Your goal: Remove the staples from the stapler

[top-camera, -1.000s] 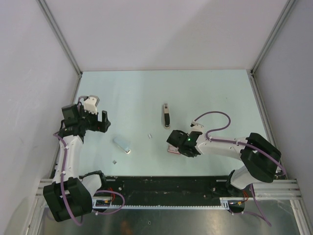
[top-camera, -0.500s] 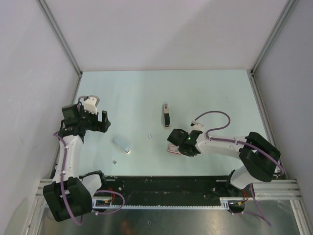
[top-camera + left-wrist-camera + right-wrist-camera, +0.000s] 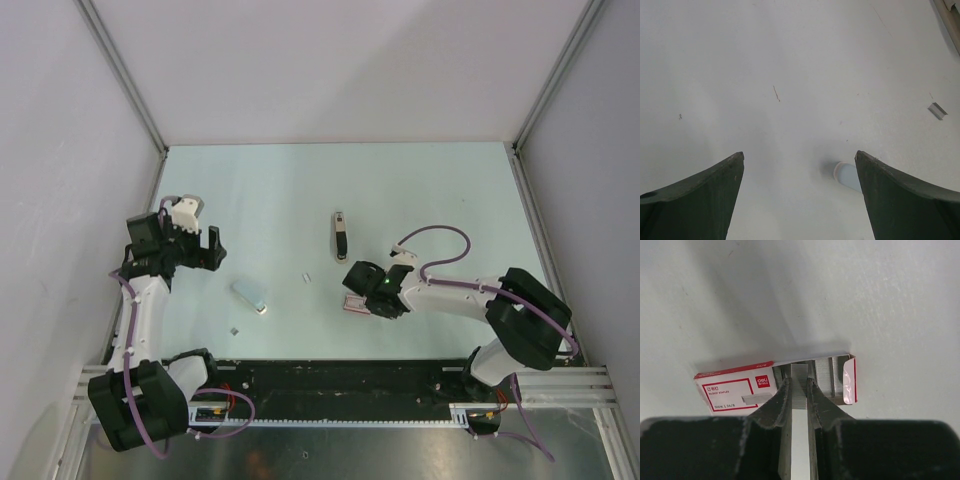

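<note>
At the table's near right, right gripper is closed on a staple strip, pinched across its width. The strip's end sits in the open tray of the red/white staple box. Left gripper has jaws wide apart, holds nothing, hovers over bare surface at far left.

Black stapler lies flat near the right gripper, on its far side, touched by neither arm. A pale blue object (whitish end) lies between the arms, nearer the left one. A few tiny bits are scattered apart from it.

My read: unloading looks mostly done, and the current step is strip handling at the box. Can't tell if it's going in or coming out.

Next move wants the strip flat in the tray before release, then a straight lift. The box looks light and probably drags or tips if a finger catches. The strip is low and thin, so pinch across the narrow sides.

Table: pale mint, matte, a few specks. Plain pale walls on three sides, metal frame posts, black rail along the near edge.
</note>
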### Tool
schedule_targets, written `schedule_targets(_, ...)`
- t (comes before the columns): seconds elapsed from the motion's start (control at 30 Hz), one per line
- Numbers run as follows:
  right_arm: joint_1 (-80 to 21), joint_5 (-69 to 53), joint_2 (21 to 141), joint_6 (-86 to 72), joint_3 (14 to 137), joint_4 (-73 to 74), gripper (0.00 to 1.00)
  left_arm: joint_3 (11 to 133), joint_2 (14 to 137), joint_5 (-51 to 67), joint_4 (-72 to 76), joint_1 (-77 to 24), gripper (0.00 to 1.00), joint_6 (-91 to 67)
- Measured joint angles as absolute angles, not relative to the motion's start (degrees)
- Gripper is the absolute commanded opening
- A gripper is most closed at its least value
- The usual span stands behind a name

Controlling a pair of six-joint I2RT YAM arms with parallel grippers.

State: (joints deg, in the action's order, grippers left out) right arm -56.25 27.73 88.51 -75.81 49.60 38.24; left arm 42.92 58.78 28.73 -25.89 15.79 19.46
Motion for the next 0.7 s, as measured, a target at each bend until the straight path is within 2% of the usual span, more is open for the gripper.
schedule_targets(0.4,-56.5,27.8,88.6,-74.9,49.6,37.7,0.41,42.9,58.9,28.8,-25.9,15.8,0.97,19.5)
schedule_targets(0.53,-56.9,28.1,88.5,-74.9,49.6,37.8,0.44,42.9,58.9,28.8,-25.9,15.8,0.97,19.5)
schedule_targets(0.7,-58.0,28.5,87.2,-74.8,49.6,37.9,0.42,42.9,58.9,28.8,-25.9,15.8,0.97,19.5)
